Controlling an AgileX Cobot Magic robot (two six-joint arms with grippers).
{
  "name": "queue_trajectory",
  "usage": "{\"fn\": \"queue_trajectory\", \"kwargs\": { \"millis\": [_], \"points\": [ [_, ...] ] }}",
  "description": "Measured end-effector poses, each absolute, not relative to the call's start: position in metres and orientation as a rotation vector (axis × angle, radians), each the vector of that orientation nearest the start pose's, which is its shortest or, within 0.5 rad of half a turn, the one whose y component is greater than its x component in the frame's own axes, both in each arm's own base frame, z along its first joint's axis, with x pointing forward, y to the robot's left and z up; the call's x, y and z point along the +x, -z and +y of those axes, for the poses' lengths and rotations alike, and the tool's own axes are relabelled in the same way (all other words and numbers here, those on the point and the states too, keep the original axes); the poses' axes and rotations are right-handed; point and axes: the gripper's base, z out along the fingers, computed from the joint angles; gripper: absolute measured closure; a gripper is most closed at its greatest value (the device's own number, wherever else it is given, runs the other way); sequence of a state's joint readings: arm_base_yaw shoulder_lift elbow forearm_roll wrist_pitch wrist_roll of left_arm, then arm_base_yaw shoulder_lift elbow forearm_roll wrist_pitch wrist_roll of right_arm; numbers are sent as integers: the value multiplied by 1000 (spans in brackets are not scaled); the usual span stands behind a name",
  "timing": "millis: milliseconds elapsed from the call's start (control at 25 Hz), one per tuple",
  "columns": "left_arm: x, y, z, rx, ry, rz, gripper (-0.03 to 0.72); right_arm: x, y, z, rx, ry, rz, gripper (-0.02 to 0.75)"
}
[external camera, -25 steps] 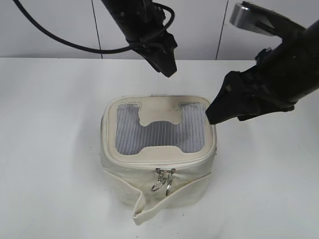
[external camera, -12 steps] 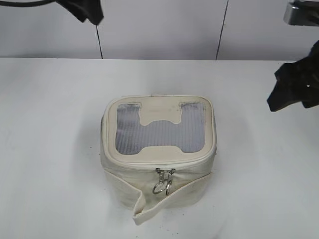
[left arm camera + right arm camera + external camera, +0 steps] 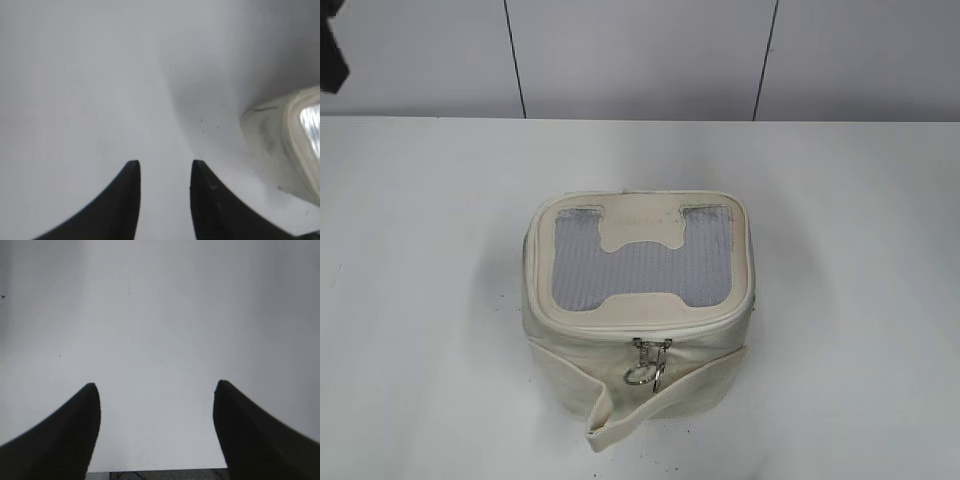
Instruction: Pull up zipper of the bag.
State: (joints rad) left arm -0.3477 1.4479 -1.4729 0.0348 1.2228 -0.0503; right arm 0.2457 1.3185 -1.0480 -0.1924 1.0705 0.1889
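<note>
**Item: bag** [image 3: 638, 318], cream-white fabric, boxy, one unit. Lid carries an H-shaped grey mesh panel [image 3: 642, 272] with a cream surround. A loose strap flap [image 3: 612, 412] hangs off the front face and curls onto the tabletop [image 3: 420, 250]. Judged light and soft-walled; the sides would likely buckle or the whole bag slide if a slider were tugged without bracing.

**Item: zipper** [image 3: 650, 328], cream track along the lid rim. Two small silver sliders with ring pulls [image 3: 647, 372] sit together at the front centre. The track appears drawn shut along the visible front rim, though the rear run is hidden. Best purchase, by judgement: pinch a ring pull; steady the body at a side wall or lid edge. The rings are thin, smooth metal and may slip from the fingers.

**Left hand** [image 3: 165, 167]: narrowly parted, holding nothing. A corner of the bag lies ahead of it and off to its right, well apart.

**Right hand** [image 3: 156, 387]: spread wide, holding nothing. Only bare tabletop lies ahead of it; the bag is out of its view.

**Surface and room:** white, matte, smooth tabletop with a few dark specks beside the bag. Behind it, a pale panelled wall [image 3: 640, 60] with dark vertical seams.
</note>
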Motion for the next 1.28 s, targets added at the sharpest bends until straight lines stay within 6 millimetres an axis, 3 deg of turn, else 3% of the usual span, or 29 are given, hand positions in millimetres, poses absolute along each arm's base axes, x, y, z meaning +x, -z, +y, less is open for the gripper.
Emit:
{"fn": "queue_trajectory", "kwargs": {
  "millis": [240, 440, 560, 840, 1120, 1280],
  "points": [
    [208, -365, -72, 381, 78, 2670, 421, 200, -332, 39, -109, 44, 2695, 190],
    [147, -359, -50, 329, 106, 2609, 421, 156, -348, 30, -85, -15, 2624, 190],
    [98, -363, -33, 297, 147, 2483, 421, 129, -354, 23, -79, -30, 2560, 190],
    [13, -349, -5, 263, 252, 2213, 421, 60, -355, 8, -131, -83, 2365, 190],
    [-37, -327, 10, 366, 254, 1980, 421, 1, -335, 7, -261, -245, 2170, 190],
    [-39, -315, 9, 399, 254, 1978, 421, -19, -317, 4, -285, -261, 2099, 190]
  ]
}}
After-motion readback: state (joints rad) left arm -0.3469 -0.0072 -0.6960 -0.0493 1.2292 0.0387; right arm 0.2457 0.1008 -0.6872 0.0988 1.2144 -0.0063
